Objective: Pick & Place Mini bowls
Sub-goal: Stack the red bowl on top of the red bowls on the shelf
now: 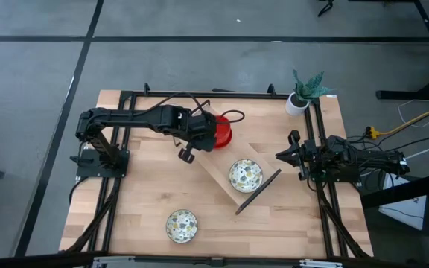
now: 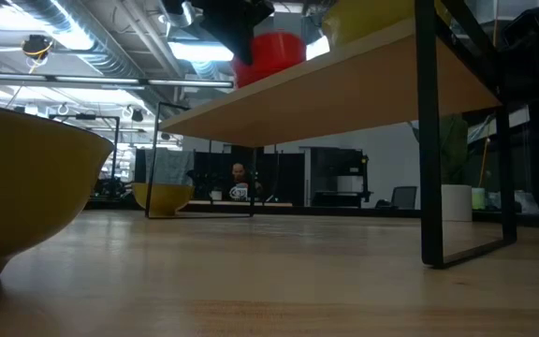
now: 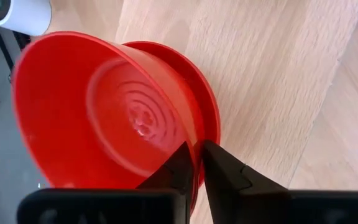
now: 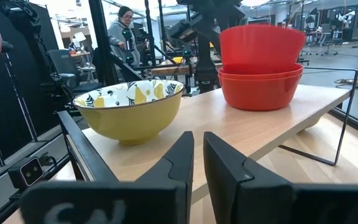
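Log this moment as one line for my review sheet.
left gripper: pinching rim of top red bowl in red stack on shelf | right gripper: idle at right edge

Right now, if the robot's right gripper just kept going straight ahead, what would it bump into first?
Probably the speckled yellow bowl on the raised wooden shelf. The right gripper points across the shelf between that bowl and the stacked red bowls, so it might slip past; depth is hard to judge.
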